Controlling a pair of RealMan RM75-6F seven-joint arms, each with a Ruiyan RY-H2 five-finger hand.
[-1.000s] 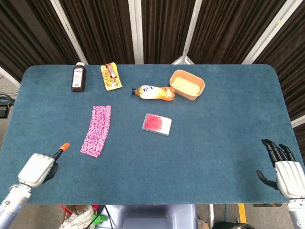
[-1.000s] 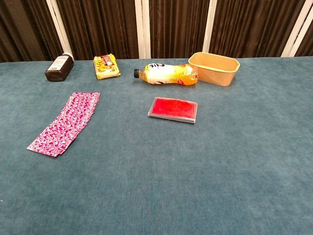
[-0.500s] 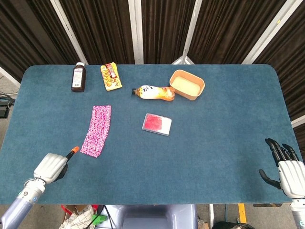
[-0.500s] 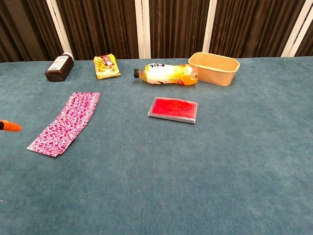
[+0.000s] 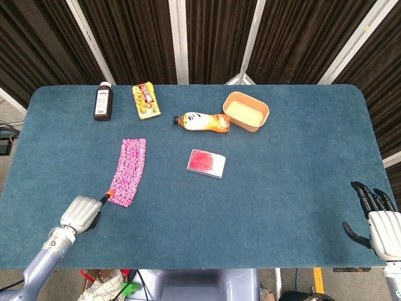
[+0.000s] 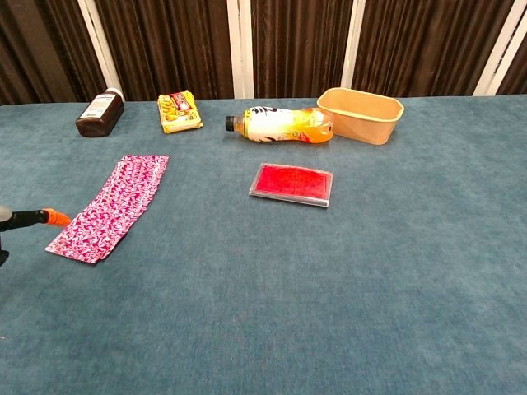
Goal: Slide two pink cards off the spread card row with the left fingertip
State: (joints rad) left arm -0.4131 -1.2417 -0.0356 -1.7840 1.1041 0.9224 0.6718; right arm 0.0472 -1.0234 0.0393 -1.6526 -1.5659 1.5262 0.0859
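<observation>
Reaching toward the card row point(image 5: 128, 172), the left hand point(image 5: 80, 213) sits low at the near-left of the table point(image 5: 282, 188), one finger extended and the rest curled in beside the palm, holding nothing. Its orange fingertip point(image 5: 110, 194) lies at the near-left edge of the spread; in the chest view the same tip point(image 6: 58, 217) appears just beside, perhaps touching, the outer cards — contact cannot be confirmed from either view. The pink cards lie overlapped in a slanted band on the left half of the cloth, the near end toward the robot, the far end pointing toward the brown bottle point(image 5: 103, 101) and the yellow snack packet point(image 5: 145, 100).

Judged from this layout, the step in hand is the first contact: no card is yet separated from the row. To do it well, the tip should settle on the exposed face of the end card only, press lightly, and draw outward across the cloth — away from the band, not along it — so that the neighbours stay put. Too much pressure would likely drag several overlapped cards together; too little would let the tip skate over the glossy face.

The right hand point(image 5: 381, 226) hovers above the near-right edge, fingers apart and empty, well clear of the work. A lying drink bottle point(image 5: 202, 121), a tan tub point(image 5: 246, 111) and a red case point(image 5: 206, 163) occupy the centre, well apart from the cards.
</observation>
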